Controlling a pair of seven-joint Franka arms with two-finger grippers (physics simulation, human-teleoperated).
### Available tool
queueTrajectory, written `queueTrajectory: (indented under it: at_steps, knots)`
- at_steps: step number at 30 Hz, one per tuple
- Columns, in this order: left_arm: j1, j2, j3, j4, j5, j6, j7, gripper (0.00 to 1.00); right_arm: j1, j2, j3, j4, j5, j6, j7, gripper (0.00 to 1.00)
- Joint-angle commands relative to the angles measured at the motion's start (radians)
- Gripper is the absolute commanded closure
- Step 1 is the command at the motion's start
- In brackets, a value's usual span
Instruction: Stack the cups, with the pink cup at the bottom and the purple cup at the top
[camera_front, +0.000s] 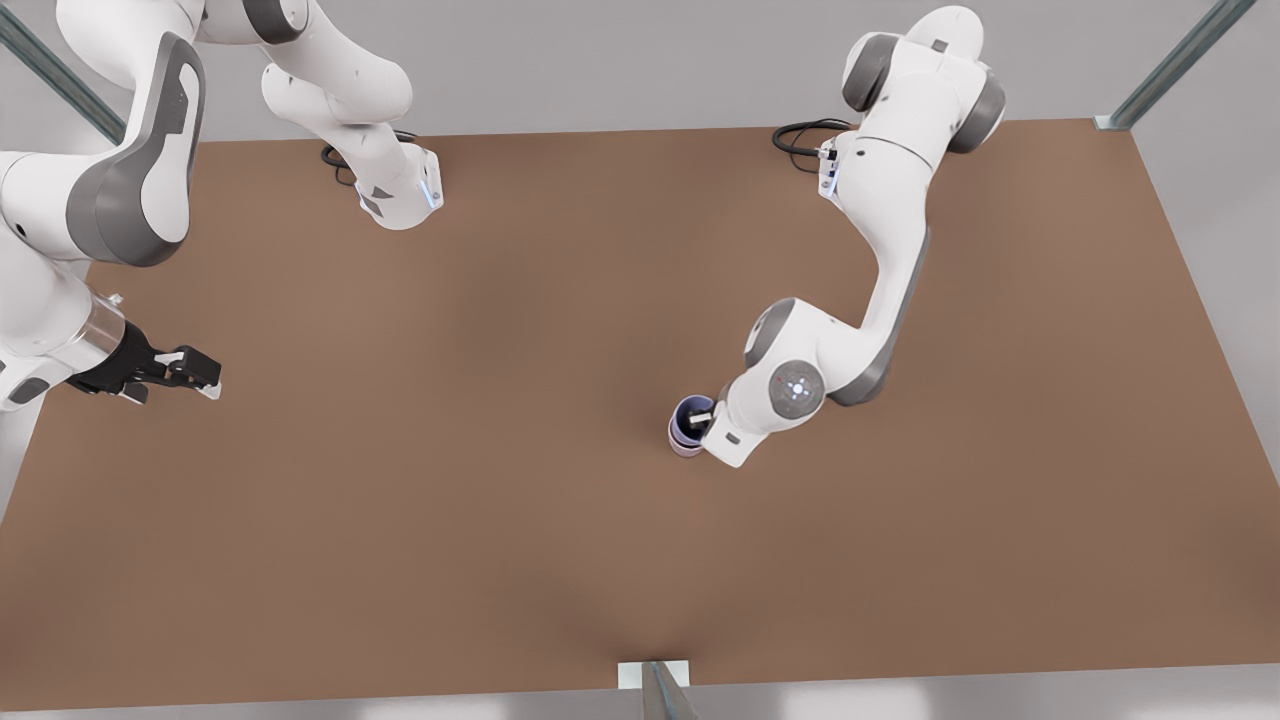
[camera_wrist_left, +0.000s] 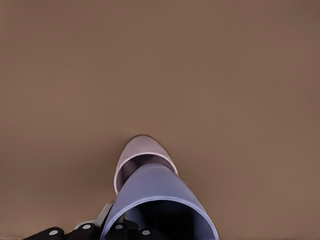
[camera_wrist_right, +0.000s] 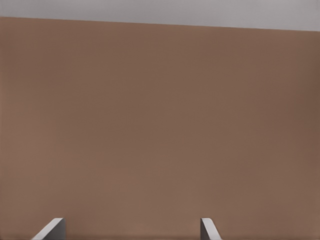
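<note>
The purple cup (camera_front: 689, 411) is held over the pink cup (camera_front: 683, 444), right of the table's middle in the front view. My left gripper (camera_front: 707, 417) comes down from the front view's right arm and is shut on the purple cup's rim, with one finger (camera_front: 703, 411) inside the cup. In the left wrist view the purple cup (camera_wrist_left: 156, 189) looms close, and the pink cup's rim (camera_wrist_left: 143, 150) peeks out beyond it. My right gripper (camera_front: 203, 379) waits open at the front view's left edge, its fingertips (camera_wrist_right: 51, 228) wide apart over bare table.
The brown table (camera_front: 480, 520) spreads around the cups. Both arm bases (camera_front: 400, 195) stand along the far edge with black cables beside them. A metal post (camera_front: 655, 685) rises at the near edge.
</note>
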Motion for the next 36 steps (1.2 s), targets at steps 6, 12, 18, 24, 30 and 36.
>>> queueTrajectory:
  at_steps: [6, 12, 18, 24, 30, 36]
  knots:
    - [-0.013, 0.015, 0.000, -0.001, 0.019, 0.005, -0.116, 0.69, 0.000, -0.001, 0.000, 0.001, -0.001, 0.000, -0.034, 0.00]
    - [-0.013, 0.021, 0.001, 0.002, 0.038, 0.005, -0.115, 0.61, 0.000, -0.001, 0.000, 0.002, -0.002, 0.000, -0.034, 0.00]
    - [-0.013, 0.020, 0.003, 0.005, 0.040, 0.003, -0.113, 0.31, -0.001, 0.000, 0.000, 0.008, -0.004, 0.001, -0.033, 0.00]
    - [-0.013, 0.012, 0.003, 0.006, 0.055, -0.006, -0.118, 0.29, -0.008, -0.001, -0.002, 0.008, 0.006, 0.001, -0.033, 0.00]
    - [-0.012, -0.006, 0.007, 0.100, 0.086, -0.129, -0.121, 0.28, -0.009, -0.005, -0.005, 0.008, 0.009, 0.000, -0.033, 0.00]
    - [-0.012, -0.020, 0.012, 0.103, 0.094, -0.138, -0.110, 0.28, -0.009, -0.006, -0.005, 0.008, 0.009, 0.000, -0.033, 0.00]
